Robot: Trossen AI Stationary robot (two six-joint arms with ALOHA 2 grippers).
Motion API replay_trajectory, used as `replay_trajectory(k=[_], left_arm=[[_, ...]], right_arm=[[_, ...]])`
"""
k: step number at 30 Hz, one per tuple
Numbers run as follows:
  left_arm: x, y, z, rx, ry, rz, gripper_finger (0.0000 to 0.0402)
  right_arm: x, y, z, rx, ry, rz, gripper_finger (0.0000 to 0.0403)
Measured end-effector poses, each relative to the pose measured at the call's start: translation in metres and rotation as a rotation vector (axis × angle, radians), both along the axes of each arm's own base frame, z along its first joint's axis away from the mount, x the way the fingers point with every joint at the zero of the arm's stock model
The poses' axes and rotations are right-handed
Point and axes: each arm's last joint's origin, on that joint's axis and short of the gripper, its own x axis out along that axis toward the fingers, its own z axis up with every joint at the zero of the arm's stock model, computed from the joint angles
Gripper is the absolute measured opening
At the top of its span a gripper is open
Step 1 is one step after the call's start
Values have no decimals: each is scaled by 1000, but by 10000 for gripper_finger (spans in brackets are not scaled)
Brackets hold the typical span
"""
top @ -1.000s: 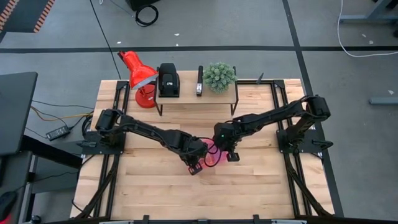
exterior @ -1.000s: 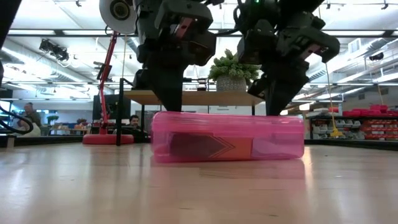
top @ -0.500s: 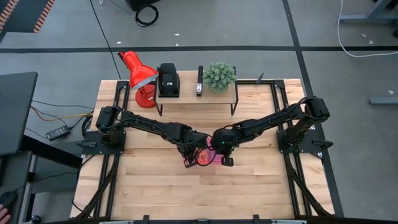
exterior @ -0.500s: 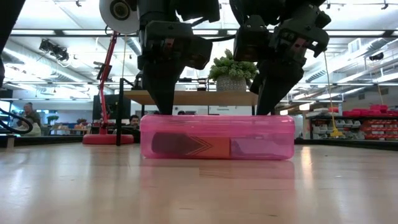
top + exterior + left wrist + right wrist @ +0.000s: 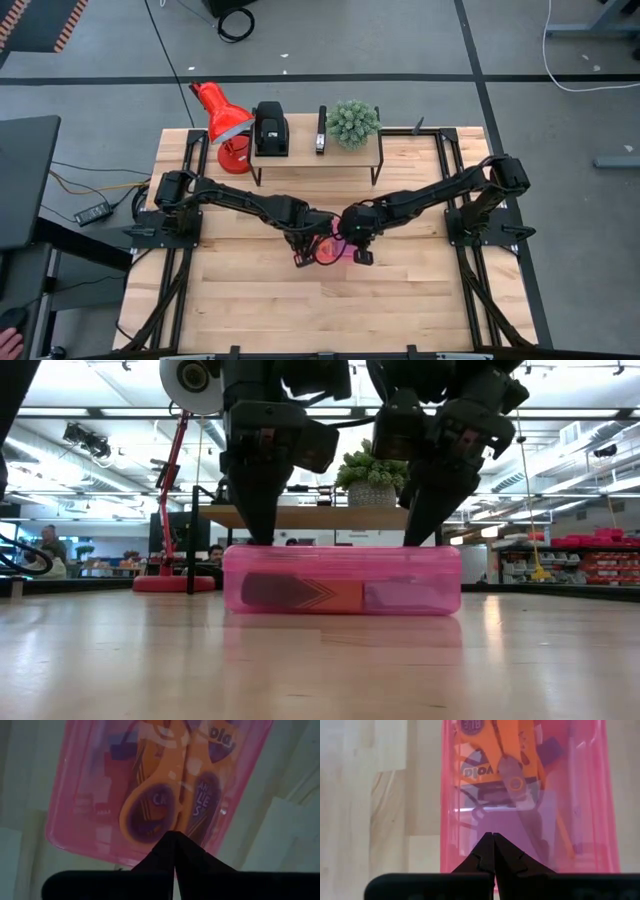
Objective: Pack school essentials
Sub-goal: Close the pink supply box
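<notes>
Low view: pink case (image 5: 341, 579) flat on table (image 5: 320, 660), lid on.
Contents: scissors (image 5: 167, 795), crayon box (image 5: 300, 593), pen (image 5: 580, 795).
Left gripper (image 5: 300, 258): shut, empty, over one case end.
Right gripper (image 5: 361, 254): shut, empty, over other end.

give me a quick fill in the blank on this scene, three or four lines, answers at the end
1. The see-through pencil case lying on the wooden table is ____ in colour.
2. Through its lid the wrist views show a pair of ____ with yellow-orange handles.
3. The left claw and the right claw both have their fingers ____.
4. On the shelf behind, the potted plant stands to the right of a red ____.

Missing words: pink; scissors; shut; lamp
</notes>
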Motion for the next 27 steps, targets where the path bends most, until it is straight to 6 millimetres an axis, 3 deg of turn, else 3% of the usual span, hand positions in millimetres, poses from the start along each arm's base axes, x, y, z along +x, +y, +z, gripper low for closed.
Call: replay_trajectory(k=[6,20,27], left_arm=[[-1,0,0,2,15,1,11],[-2,0,0,-2,17,0,20],[-2,0,0,-3,16,0,4]], right_arm=[[1,-9,0,-2,-3,-27,6],[1,-6,0,0,-6,-25,6],[1,-6,1,9,-5,-38,6]])
